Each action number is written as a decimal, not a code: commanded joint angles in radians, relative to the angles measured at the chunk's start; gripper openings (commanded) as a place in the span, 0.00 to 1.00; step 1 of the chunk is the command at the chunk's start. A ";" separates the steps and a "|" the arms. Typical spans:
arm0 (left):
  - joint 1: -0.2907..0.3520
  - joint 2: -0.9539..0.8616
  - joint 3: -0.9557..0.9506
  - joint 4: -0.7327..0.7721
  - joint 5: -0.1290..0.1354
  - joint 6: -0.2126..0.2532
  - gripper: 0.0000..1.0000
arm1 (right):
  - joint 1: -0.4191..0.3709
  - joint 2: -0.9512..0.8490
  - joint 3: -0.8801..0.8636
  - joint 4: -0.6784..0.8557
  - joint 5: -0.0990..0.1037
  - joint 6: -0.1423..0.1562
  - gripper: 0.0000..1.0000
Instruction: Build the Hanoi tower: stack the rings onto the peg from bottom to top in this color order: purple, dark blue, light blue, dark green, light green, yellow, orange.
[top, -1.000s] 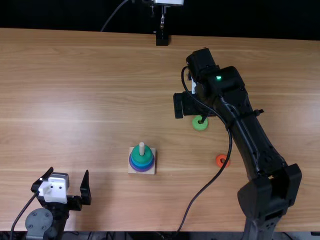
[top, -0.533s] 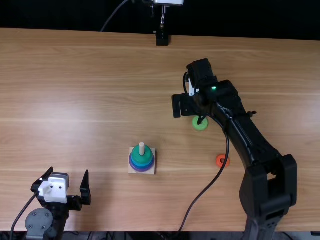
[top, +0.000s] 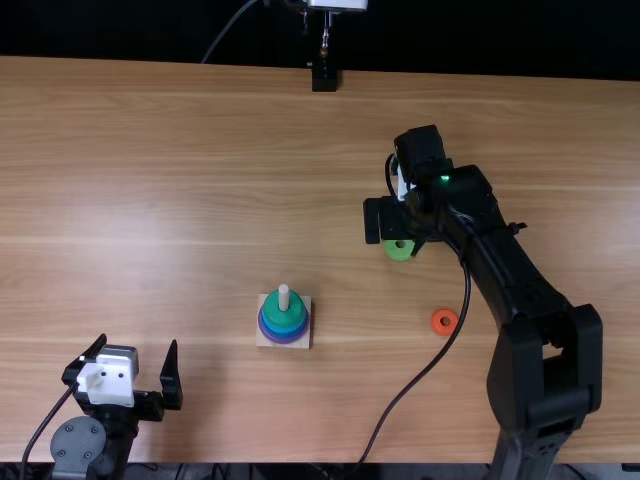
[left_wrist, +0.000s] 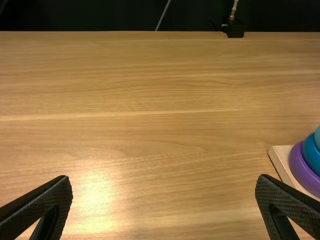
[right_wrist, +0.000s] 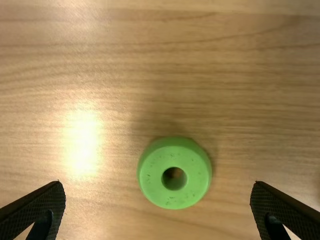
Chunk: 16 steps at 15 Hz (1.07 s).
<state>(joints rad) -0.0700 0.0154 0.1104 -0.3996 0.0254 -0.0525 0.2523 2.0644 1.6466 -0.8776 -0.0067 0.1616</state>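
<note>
The wooden base (top: 264, 338) stands left of the table's middle, its pale peg (top: 284, 296) upright through a purple ring (top: 290, 340) at the bottom, blue above it and a green ring (top: 285, 312) on top. Over the light green ring (top: 400, 252) hangs my right gripper (top: 396, 233), which partly hides it. In the right wrist view the light green ring (right_wrist: 174, 198) lies flat between the spread fingers of my right gripper (right_wrist: 157, 185), touching neither. My left gripper (top: 138, 345), also seen in the left wrist view (left_wrist: 164, 181), is open and empty at the near left.
An orange ring (top: 444, 321) lies on the table right of the base, beside the right arm's cable (top: 420, 375). The right arm reaches over the table's right part. A black mount (top: 324, 78) stands at the far edge.
My right gripper first shifted slightly left and nearer, then moved right, over the light green ring. Its cable has swung off the orange ring. The left arm has kept still.
</note>
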 joint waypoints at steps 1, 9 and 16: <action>0.012 -0.015 -0.110 -0.073 -0.003 0.012 1.00 | -0.018 0.023 -0.018 0.000 0.009 0.002 1.00; 0.012 -0.015 -0.110 -0.073 -0.003 0.012 1.00 | -0.022 0.089 -0.027 0.004 0.007 0.000 1.00; 0.012 -0.015 -0.110 -0.073 -0.003 0.012 1.00 | -0.021 0.128 -0.025 0.002 0.007 0.002 1.00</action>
<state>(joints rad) -0.0700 0.0154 0.1104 -0.3992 0.0261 -0.0528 0.2459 2.1757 1.6283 -0.8753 -0.0071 0.1596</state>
